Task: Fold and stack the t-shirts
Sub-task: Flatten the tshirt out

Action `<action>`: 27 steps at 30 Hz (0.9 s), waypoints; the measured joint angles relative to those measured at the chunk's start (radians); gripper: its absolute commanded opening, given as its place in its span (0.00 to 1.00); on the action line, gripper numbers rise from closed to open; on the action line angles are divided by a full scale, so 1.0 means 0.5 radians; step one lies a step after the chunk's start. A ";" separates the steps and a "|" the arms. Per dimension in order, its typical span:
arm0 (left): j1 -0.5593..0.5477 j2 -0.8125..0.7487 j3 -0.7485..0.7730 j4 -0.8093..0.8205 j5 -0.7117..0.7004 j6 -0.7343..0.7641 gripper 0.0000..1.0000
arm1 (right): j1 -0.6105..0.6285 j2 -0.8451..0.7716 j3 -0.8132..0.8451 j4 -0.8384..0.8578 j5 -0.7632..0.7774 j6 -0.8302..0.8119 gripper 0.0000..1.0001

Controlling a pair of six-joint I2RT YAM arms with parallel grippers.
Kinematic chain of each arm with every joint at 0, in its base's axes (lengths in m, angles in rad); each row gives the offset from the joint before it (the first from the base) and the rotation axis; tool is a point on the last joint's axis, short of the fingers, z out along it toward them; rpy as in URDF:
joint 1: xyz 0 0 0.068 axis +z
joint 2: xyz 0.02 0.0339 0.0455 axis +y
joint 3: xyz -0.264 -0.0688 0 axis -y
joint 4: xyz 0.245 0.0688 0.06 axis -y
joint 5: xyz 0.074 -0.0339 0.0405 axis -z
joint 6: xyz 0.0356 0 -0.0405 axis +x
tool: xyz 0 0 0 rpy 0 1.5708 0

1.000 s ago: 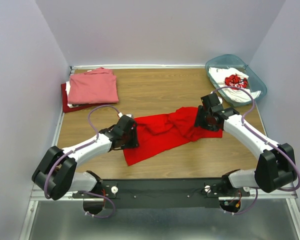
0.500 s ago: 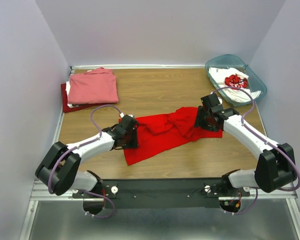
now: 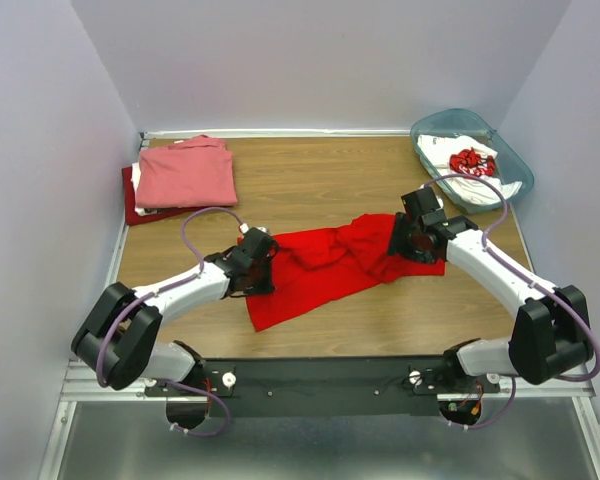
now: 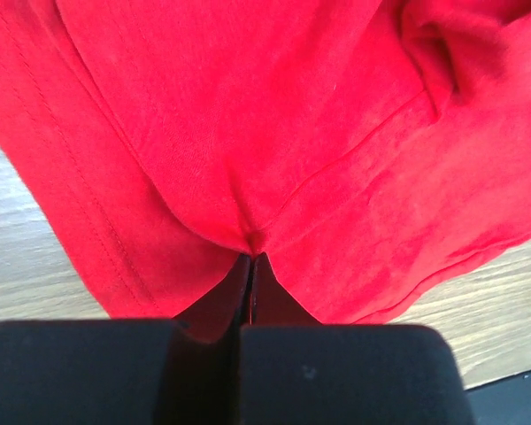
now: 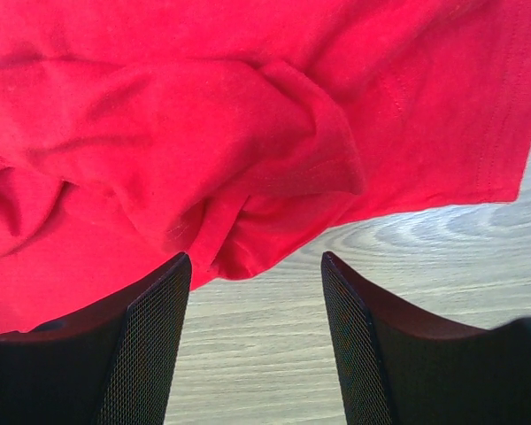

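Note:
A bright red t-shirt lies crumpled and half spread across the middle of the table. My left gripper sits at its left edge, shut on a pinch of the red cloth. My right gripper stands open over the shirt's right end, its two fingers straddling bare wood just below a bunched fold. A folded salmon-pink t-shirt lies on a darker red one at the back left. A white t-shirt with red print rests in the bin.
A translucent teal bin stands at the back right corner. Walls close in the table on the left, back and right. The wooden tabletop shows between the stack and the bin.
My left gripper has slid slightly toward the shirt's left edge and closed on the cloth. The right arm has stayed where it was.

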 measured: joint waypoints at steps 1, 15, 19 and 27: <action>0.000 -0.004 0.012 -0.009 -0.011 0.000 0.00 | 0.000 0.002 -0.001 0.001 -0.011 0.000 0.68; 0.189 -0.388 0.191 -0.219 -0.172 0.008 0.00 | 0.000 0.104 -0.105 0.119 -0.050 0.027 0.69; 0.323 -0.441 0.175 -0.248 -0.175 0.040 0.00 | -0.020 0.060 -0.105 0.125 0.040 0.033 0.69; 0.386 -0.465 0.175 -0.250 -0.168 0.082 0.00 | -0.215 0.037 -0.105 0.189 0.131 -0.064 0.64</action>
